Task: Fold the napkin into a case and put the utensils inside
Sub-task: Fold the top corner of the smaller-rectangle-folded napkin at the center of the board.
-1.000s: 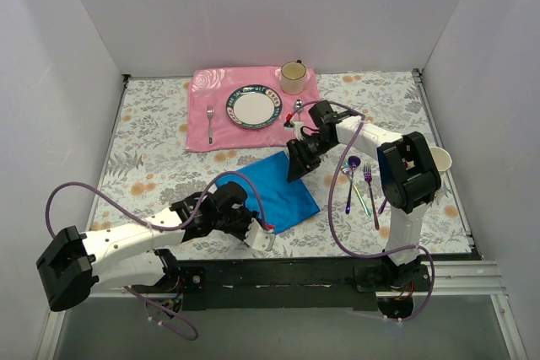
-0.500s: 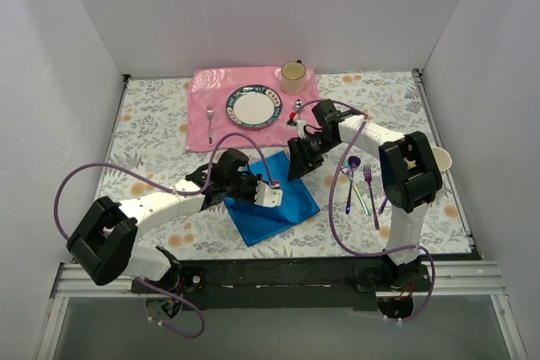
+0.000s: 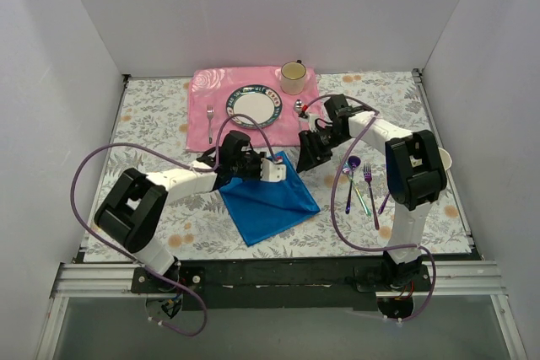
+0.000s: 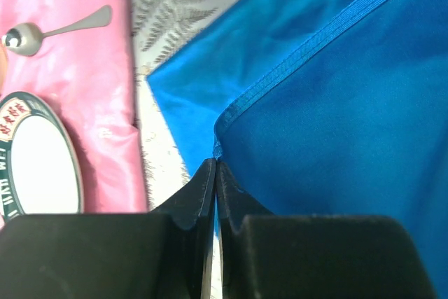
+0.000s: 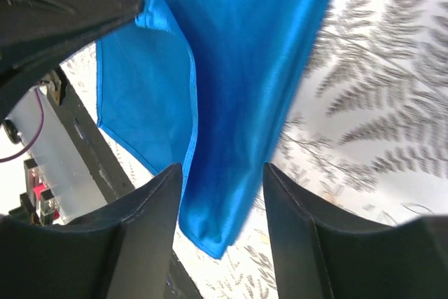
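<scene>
Your left pincer (image 4: 215, 167) is pressed together on a hem of the napkin (image 4: 336, 124). Your right pincer (image 5: 220, 169) stands wide over the cloth, perhaps not touching it.

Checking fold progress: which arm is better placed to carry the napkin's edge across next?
Left, probably: the left gripper is shut on the hem of the napkin, while the right gripper is open, straddling a corner without gripping.

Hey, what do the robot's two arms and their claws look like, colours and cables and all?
The left arm and right arm have white links with bulky black joints, and a loose purple cable loops along each. The left claw and right claw have ribbed, tapered black fingers.
</scene>
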Controlling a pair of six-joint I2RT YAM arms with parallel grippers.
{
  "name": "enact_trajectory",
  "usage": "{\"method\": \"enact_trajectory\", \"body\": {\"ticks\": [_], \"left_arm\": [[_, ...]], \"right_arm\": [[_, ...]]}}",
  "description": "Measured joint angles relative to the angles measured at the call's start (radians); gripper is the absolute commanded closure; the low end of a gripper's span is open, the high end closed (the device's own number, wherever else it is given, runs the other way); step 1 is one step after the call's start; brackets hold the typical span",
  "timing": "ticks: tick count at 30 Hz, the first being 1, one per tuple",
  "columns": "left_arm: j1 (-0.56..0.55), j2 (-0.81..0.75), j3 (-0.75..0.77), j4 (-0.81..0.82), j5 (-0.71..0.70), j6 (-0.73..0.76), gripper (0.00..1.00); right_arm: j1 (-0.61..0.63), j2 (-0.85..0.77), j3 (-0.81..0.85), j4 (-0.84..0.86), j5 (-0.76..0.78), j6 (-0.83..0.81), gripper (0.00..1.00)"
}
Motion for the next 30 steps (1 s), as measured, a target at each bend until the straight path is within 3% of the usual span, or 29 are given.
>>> {"method": "enact_trajectory", "body": {"ticks": [13,30], "left_arm": [[0.027,0.102,0.07,0.083,0.026,0.044,1.0],[0.027,0.171,0.104,0.122,0.051,0.075,1.0]], "right_arm": [[-0.024,0.0,-0.004,0.0,-0.021,-0.001,0.54],[-0.024,0.0,-0.062,-0.001,-0.049,0.003,0.58]]}}
